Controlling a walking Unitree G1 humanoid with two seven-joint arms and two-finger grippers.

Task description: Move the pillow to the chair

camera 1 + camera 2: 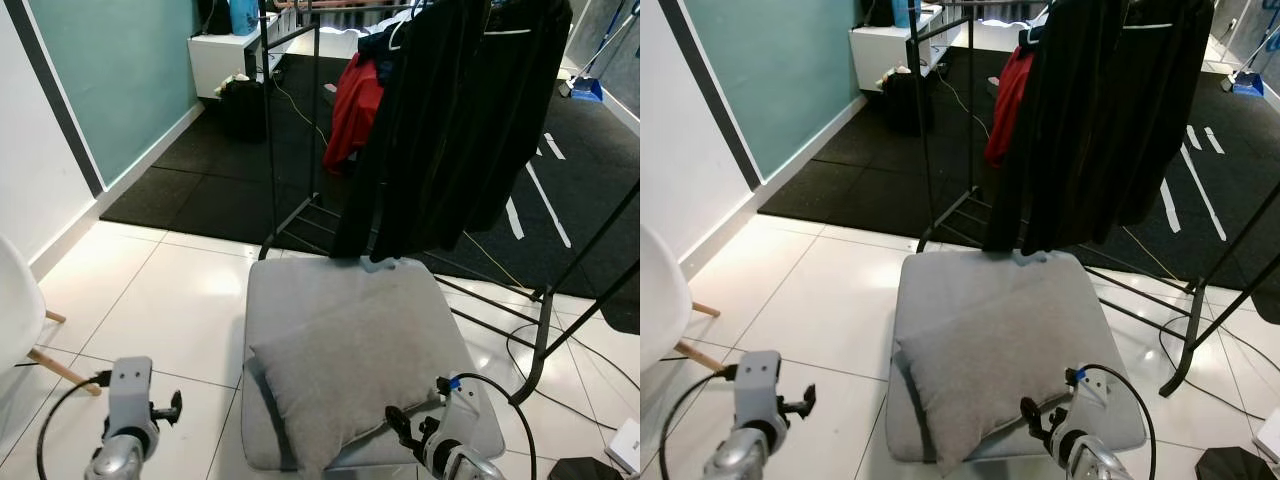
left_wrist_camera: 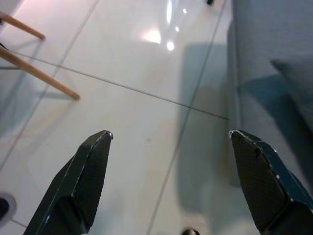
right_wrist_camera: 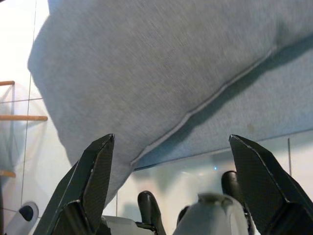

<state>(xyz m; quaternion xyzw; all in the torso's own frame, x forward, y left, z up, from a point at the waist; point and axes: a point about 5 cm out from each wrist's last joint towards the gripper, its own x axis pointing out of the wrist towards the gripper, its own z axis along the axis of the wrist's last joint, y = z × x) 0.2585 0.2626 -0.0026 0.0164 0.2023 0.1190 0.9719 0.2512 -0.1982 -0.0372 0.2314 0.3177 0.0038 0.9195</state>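
1. The soft grey fabric pillow (image 1: 345,385) lay on the grey padded chair seat (image 1: 300,290), at its front.
2. Your right gripper (image 3: 168,161) hung released, fingers spread, just before the pillow's front edge.
3. Your left gripper (image 2: 168,161) was also spread, beside the seat over white tile floor (image 1: 170,300).
4. Placement looked unfinished; next, you likely needed to close your right gripper on that front edge.
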